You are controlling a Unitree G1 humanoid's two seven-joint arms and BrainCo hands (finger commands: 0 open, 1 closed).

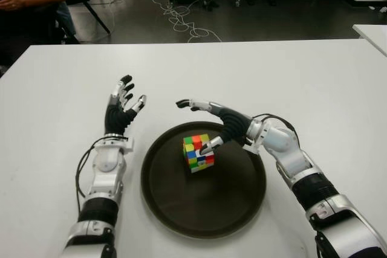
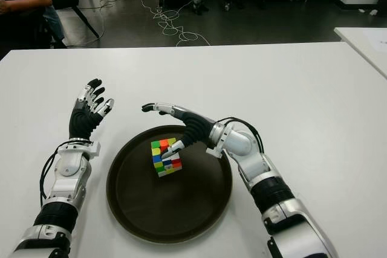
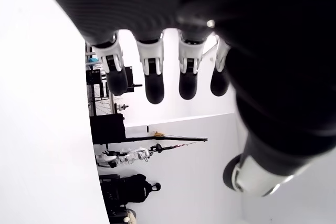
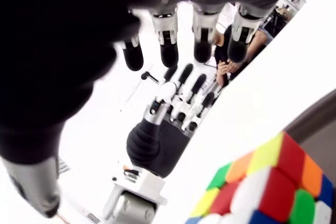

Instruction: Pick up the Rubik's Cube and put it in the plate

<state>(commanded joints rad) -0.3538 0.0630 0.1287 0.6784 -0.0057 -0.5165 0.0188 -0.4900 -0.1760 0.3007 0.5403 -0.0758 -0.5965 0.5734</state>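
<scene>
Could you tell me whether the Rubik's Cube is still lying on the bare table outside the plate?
No, the Rubik's Cube sits inside the dark round plate, with the open right robot hand beside it.

Glossy plastic Rubik's Cube, matt dark plate, smooth white table

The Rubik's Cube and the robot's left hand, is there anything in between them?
In the left eye view, only the dark plate's floor and rim and bare white table lie between the Rubik's Cube and the open left hand.
</scene>
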